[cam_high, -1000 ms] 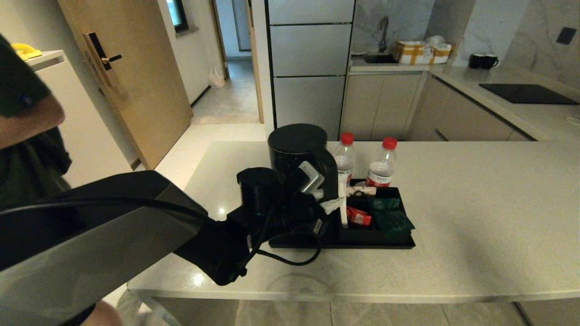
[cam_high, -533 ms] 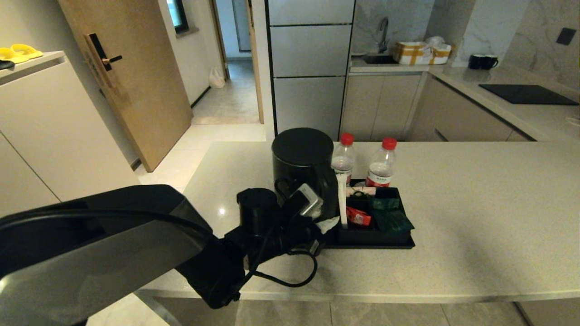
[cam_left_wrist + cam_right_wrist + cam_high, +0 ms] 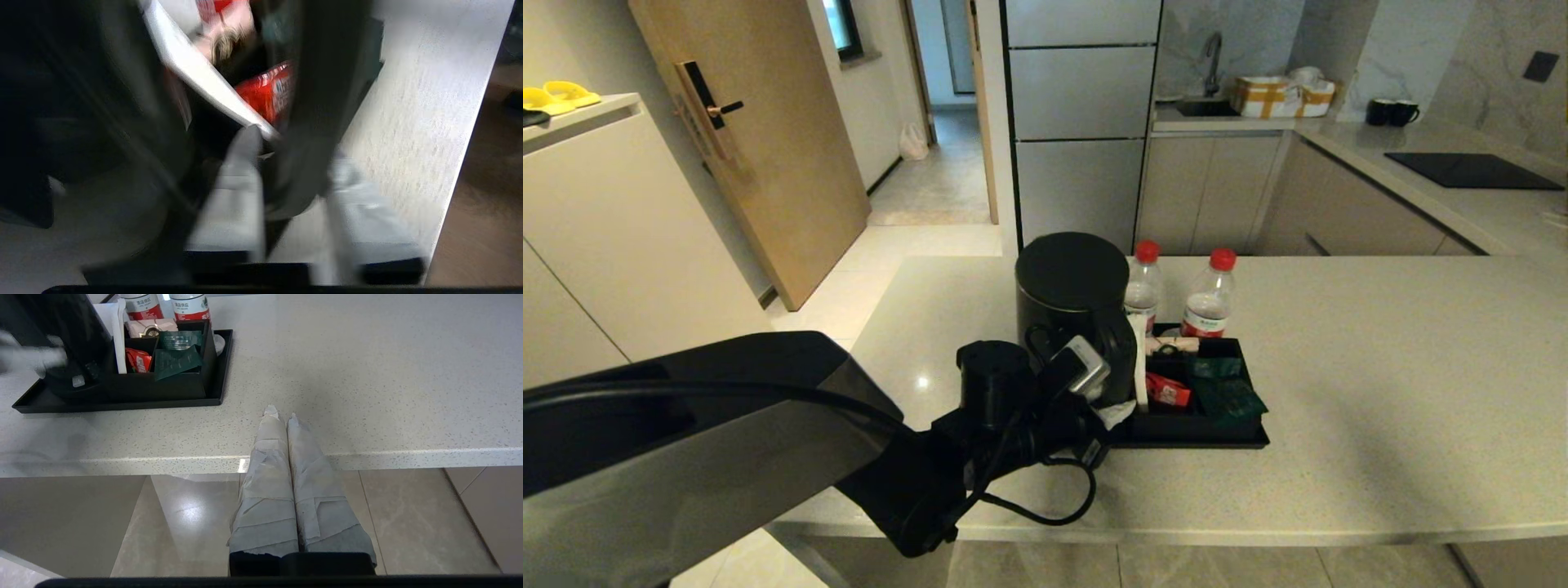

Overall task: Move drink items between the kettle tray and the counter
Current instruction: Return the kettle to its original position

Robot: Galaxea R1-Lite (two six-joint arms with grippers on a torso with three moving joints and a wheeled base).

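The tall black kettle [image 3: 1070, 286] stands at the left end of the black tray [image 3: 1201, 441] on the light speckled counter [image 3: 1380, 392]. My left gripper [image 3: 1098, 371] is at its side handle. In the left wrist view the fingers [image 3: 241, 183] straddle the dark handle [image 3: 314, 122], gripper [image 3: 296, 147] shut on it. Two red-capped water bottles [image 3: 1143, 286] [image 3: 1209, 298] stand at the tray's far edge. My right gripper [image 3: 282, 414] is shut and empty, parked above the counter's near edge, clear of the tray [image 3: 122, 404].
A boxed section with red and green sachets [image 3: 1201, 392] fills the tray's right half. My left arm's cable [image 3: 1054, 506] loops over the counter's front edge. A second counter with a black cooktop [image 3: 1470, 167] lies far right.
The kettle, held by my left gripper, has come down and slightly right onto the tray's left end. A person at the left has gone from view.
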